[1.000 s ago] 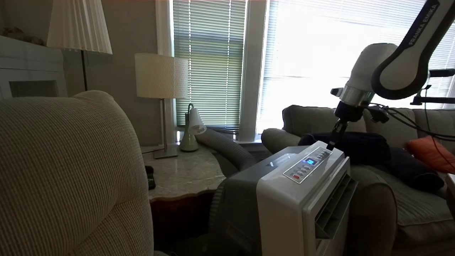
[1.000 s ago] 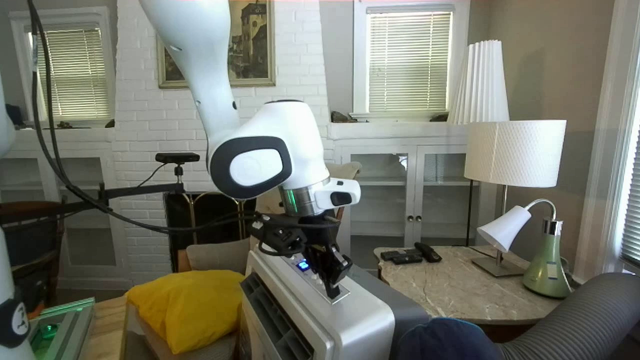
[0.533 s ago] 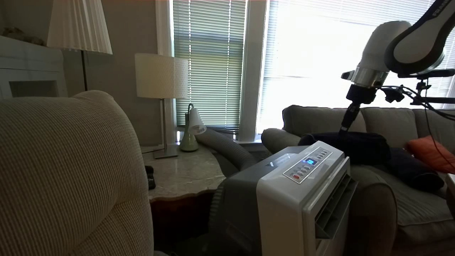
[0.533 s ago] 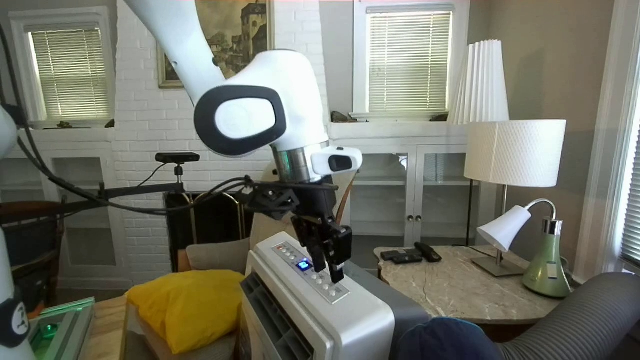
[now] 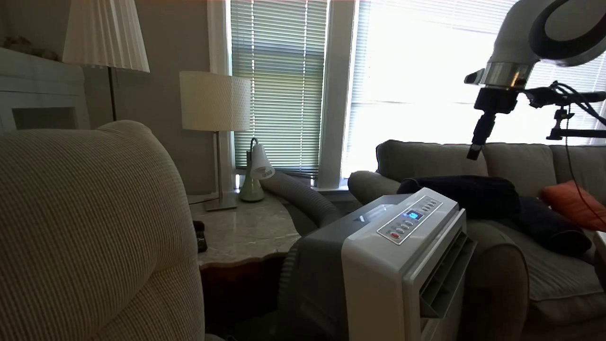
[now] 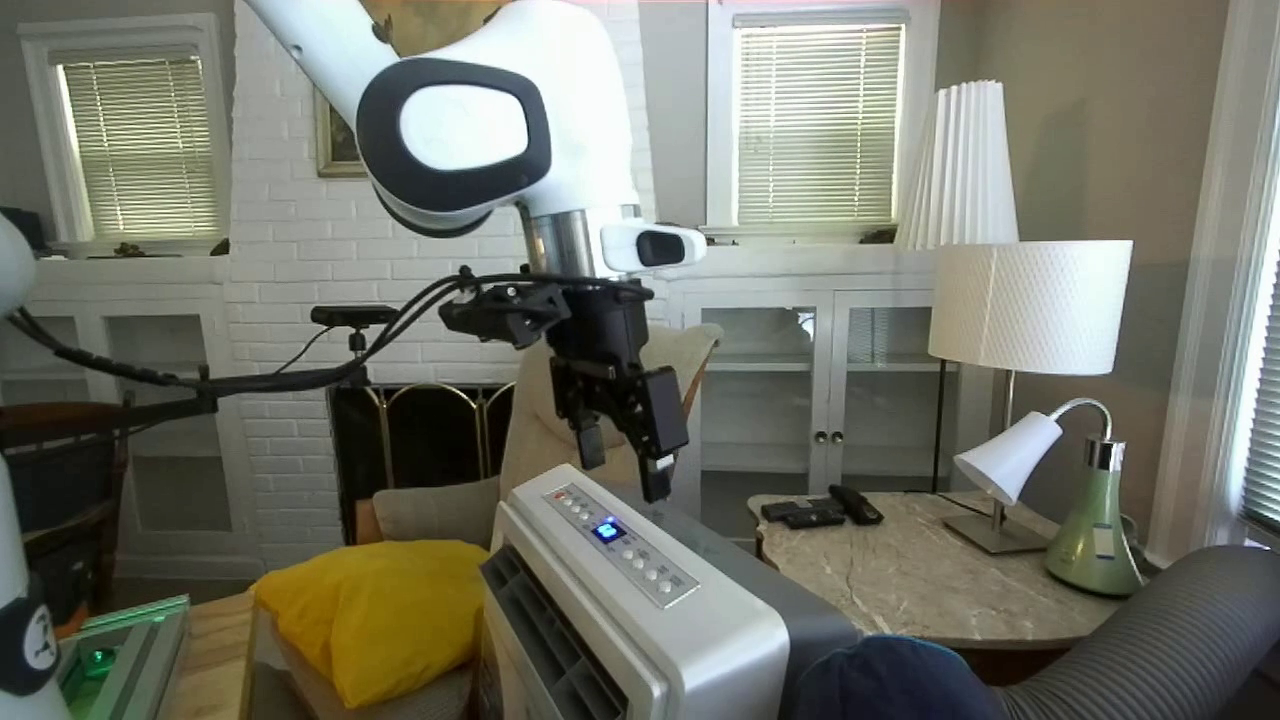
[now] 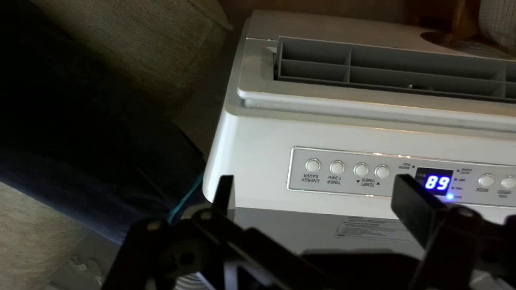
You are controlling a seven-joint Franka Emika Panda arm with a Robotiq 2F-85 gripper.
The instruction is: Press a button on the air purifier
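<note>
The air purifier (image 6: 715,620) is a white, boxy unit with a dark slatted vent on its side, seen in both exterior views. On its slanted top runs a grey control panel (image 5: 386,230) with round buttons (image 7: 313,165). A lit blue display (image 7: 437,182) reads 89 in the wrist view, where the lettering is upside down. My gripper (image 6: 624,470) hangs above the unit, apart from it, its fingers spread with nothing between them. In the wrist view the open gripper (image 7: 316,193) frames several panel buttons, and one finger (image 7: 415,209) covers part of the panel beside the display.
A grey hose (image 6: 1150,640) curves away behind the unit near a marble-topped table (image 6: 900,570) with lamps and remotes. A sofa (image 5: 431,161) with dark cushions stands close by. A yellow pillow (image 6: 380,610) lies near the vent side. A striped armchair (image 5: 94,227) fills an exterior view's foreground.
A second ago the closed fingertips were down at the end of the control panel. The arm has since lifted well above it, and the fingers have spread apart. The purifier has not moved.
</note>
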